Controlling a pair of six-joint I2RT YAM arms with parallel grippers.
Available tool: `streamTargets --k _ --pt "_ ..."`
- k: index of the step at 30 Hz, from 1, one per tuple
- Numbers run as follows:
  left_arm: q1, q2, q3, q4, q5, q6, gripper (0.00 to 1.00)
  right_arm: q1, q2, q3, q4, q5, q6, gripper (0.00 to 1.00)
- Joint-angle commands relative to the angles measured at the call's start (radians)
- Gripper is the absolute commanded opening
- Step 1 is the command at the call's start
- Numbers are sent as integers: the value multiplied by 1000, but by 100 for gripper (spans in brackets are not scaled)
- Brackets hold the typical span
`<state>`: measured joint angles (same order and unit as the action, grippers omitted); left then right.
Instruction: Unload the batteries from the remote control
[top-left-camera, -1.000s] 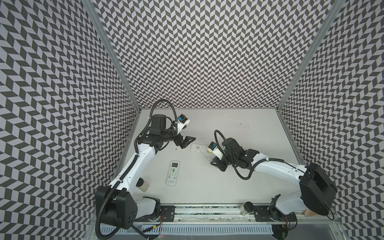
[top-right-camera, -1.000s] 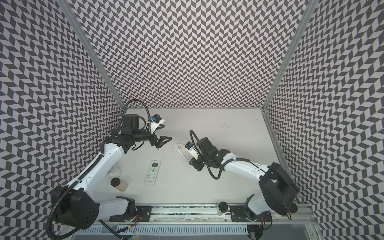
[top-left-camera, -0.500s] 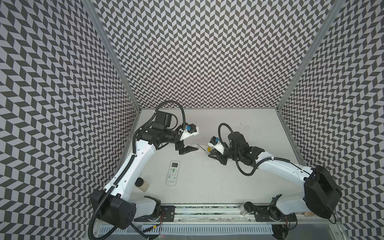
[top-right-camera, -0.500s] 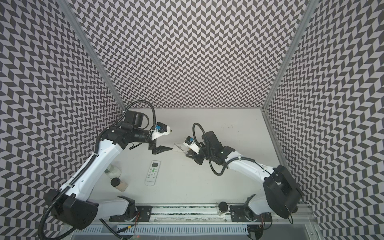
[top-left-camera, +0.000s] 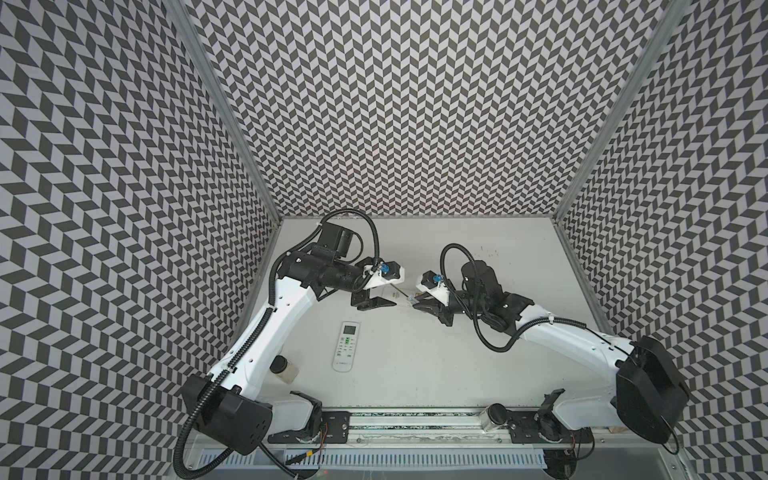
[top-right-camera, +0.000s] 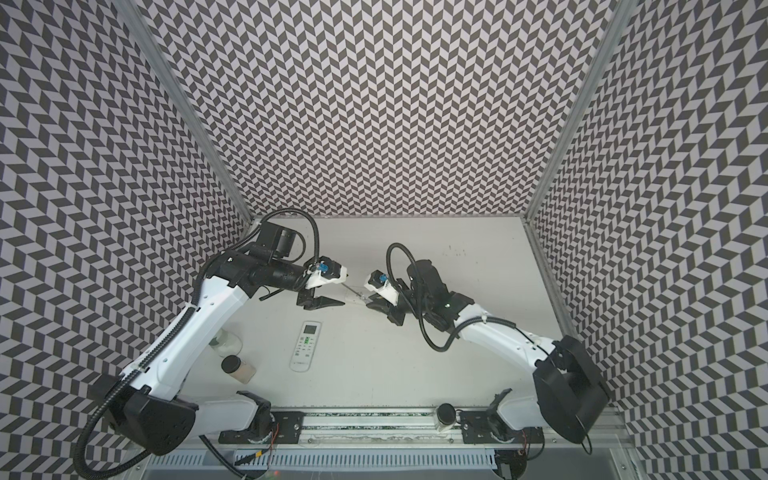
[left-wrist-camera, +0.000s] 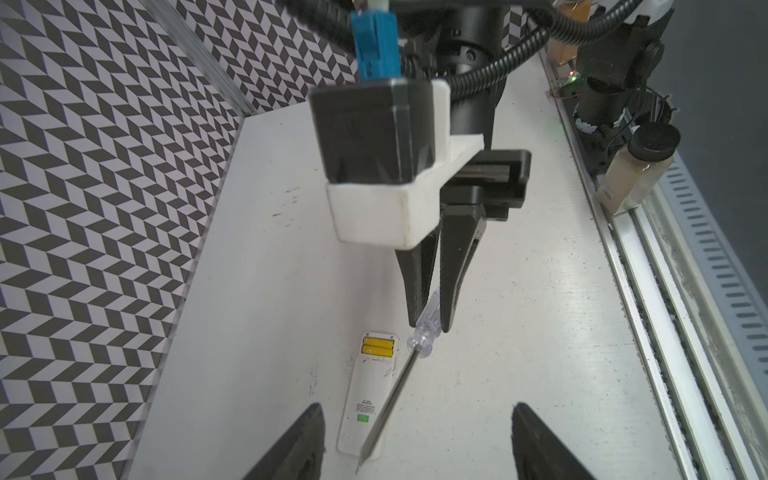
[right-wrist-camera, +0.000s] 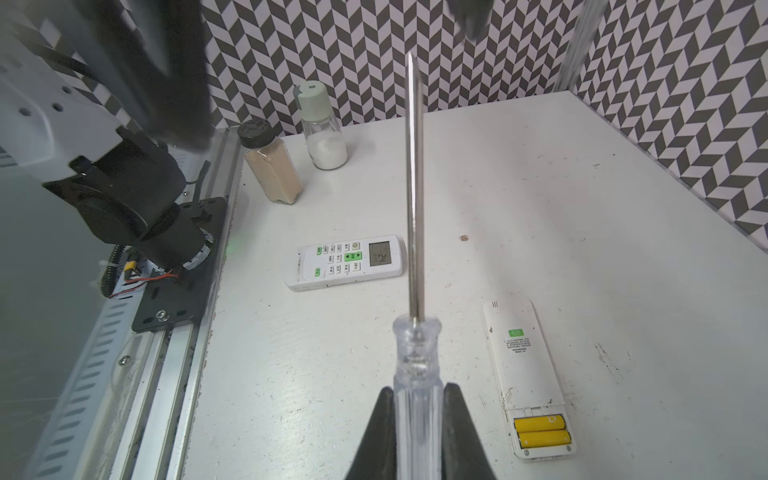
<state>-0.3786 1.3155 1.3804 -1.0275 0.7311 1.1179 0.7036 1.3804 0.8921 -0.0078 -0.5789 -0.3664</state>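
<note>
White table (right-wrist-camera: 540, 208); right gripper (right-wrist-camera: 417, 399) clamps screwdriver (right-wrist-camera: 414, 208); left gripper (left-wrist-camera: 415, 411) wide, partly cropped; batteries (right-wrist-camera: 539, 424) exposed.

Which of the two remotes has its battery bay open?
The face-down white remote: its cover is off, showing two yellow batteries. The other remote lies buttons-up with its display showing, so its back is hidden.

screwdriver (right-wrist-camera: 415, 365): handle end cut off past the right gripper (right-wrist-camera: 417, 386); tip blurred.
left gripper (left-wrist-camera: 415, 405): you see only two fingertips.
batteries (right-wrist-camera: 540, 432): too small for you in both top views.
shaker (top-right-camera: 227, 343), left edge of bench (top-right-camera: 415, 365): half hidden by left arm (top-right-camera: 187, 332).
</note>
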Motion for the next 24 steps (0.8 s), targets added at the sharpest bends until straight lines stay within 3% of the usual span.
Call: streamTargets --k 1,7,15,19,22,24 --pt "-9 2 13 -38 -30 38 70 0 -13 9 84 -77 -18 1" --pt "-14 4 14 -41 28 27 55 1 -11 5 100 -98 -16 0" --pt "-15 18 10 -22 50 10 24 0 2 33 85 -104 3 0" --pt "-15 29 26 -16 24 -8 1 -1 -3 33 77 -118 9 0" --pt "-15 34 23 -3 5 -18 0 -1 -9 32 71 -114 9 4" --pt "-15 37 32 9 4 -41 0 -1 -14 36 56 -98 19 13"
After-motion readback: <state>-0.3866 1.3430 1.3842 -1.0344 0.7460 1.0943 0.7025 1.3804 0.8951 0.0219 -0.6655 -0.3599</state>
